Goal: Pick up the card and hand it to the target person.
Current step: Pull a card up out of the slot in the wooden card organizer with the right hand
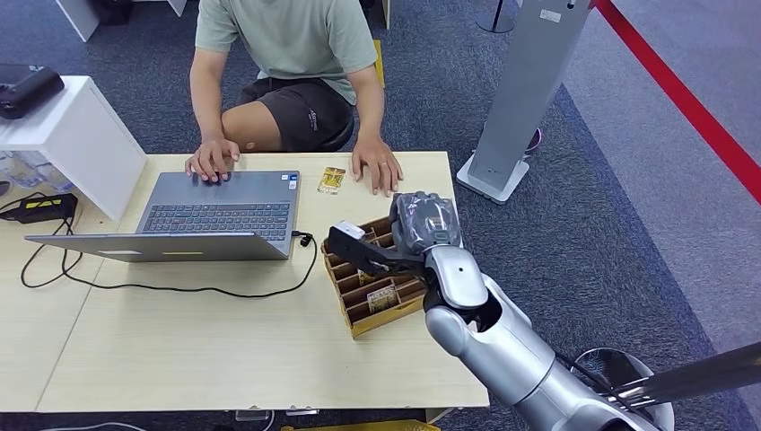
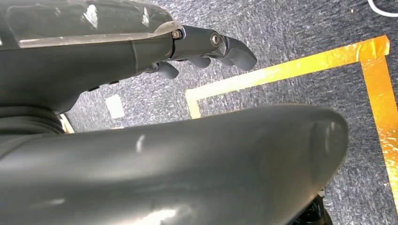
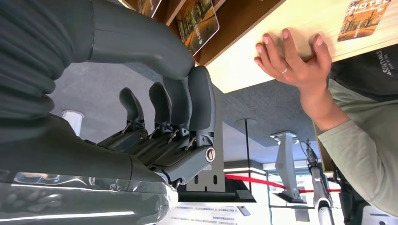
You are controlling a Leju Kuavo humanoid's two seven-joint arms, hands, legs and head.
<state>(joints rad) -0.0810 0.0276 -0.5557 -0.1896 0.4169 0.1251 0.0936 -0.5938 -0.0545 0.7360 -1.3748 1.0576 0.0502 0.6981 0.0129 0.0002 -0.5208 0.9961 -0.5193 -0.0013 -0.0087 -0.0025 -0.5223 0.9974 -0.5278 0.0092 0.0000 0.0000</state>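
A wooden slotted card box (image 1: 357, 316) stands on the table near its right edge, with a picture card (image 1: 381, 296) upright in a front slot. My right hand (image 1: 415, 232) hovers over the box, its fingers (image 3: 174, 101) bent and holding nothing; cards (image 3: 197, 19) in the box lie just beyond the thumb. Another card (image 1: 331, 180) lies flat on the table by the person's hand (image 1: 377, 167); the right wrist view shows this card (image 3: 363, 18) beside that hand (image 3: 291, 58). My left hand (image 2: 206, 47) hangs over the carpet, holding nothing.
A person in a green shirt (image 1: 287, 36) sits across the table, one hand on an open laptop (image 1: 215, 214) whose black cable (image 1: 179, 289) trails over the tabletop. A white shelf (image 1: 85, 135) stands at the left and a grey stand (image 1: 520, 99) on the right. Yellow floor tape (image 2: 291, 70) lies below.
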